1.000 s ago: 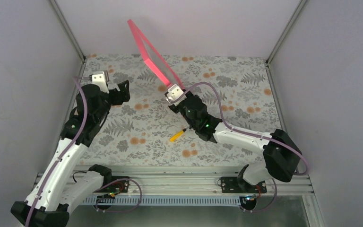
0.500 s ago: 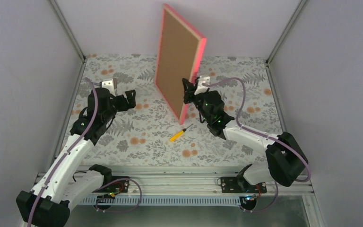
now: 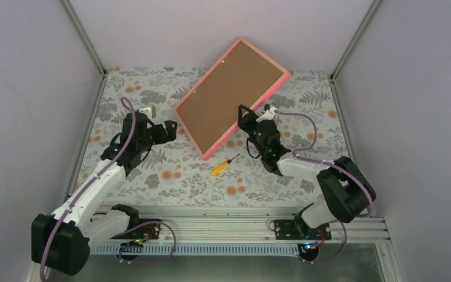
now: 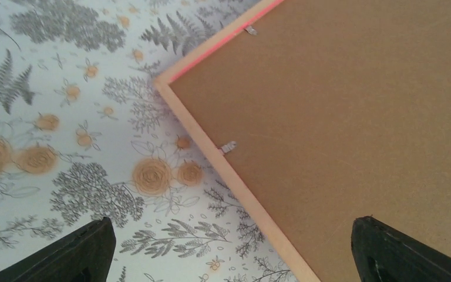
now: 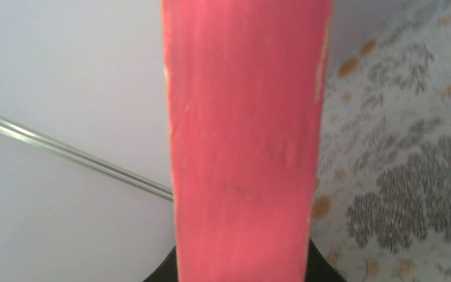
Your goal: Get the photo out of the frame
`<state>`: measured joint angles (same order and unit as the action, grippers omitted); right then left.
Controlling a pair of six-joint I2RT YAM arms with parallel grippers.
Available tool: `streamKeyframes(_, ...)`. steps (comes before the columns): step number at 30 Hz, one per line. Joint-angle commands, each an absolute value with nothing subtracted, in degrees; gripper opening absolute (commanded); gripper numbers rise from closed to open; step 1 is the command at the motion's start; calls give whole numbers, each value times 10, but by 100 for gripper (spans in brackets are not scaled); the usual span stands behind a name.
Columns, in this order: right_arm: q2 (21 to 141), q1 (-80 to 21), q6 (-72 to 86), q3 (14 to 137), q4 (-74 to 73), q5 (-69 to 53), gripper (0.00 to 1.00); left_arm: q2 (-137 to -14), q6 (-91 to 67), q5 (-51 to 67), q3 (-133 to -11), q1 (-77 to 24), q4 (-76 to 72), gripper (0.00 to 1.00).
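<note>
Floral-print table point(image 3: 152, 176); yellow-handled screwdriver point(image 3: 221, 167) lying mid-table; frame point(image 3: 229, 94) above, contact unclear.

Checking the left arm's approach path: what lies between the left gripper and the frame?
Top view: only bare floral table cover separates the left gripper from the frame.

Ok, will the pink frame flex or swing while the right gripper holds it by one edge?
Probably stiff: the frame looks flat though the right gripper pinches only one edge. That wide panel held at its rim may well pivot or twist in the grip. Its painted edge looks smooth, so slipping seems possible.
</note>
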<state>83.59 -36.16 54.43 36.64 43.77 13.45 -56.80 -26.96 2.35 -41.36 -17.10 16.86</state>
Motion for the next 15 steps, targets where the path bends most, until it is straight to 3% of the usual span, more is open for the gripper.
streamKeyframes(1,869,-358,671,349,463,132,4,-590,-291,57,-388,-169,123,100)
streamKeyframes(8,940,-357,756,359,470,93,4,-611,-299,69,-357,-169,104,100)
streamKeyframes(15,1006,-353,741,400,420,17,4,-611,-290,60,-348,-169,115,100)
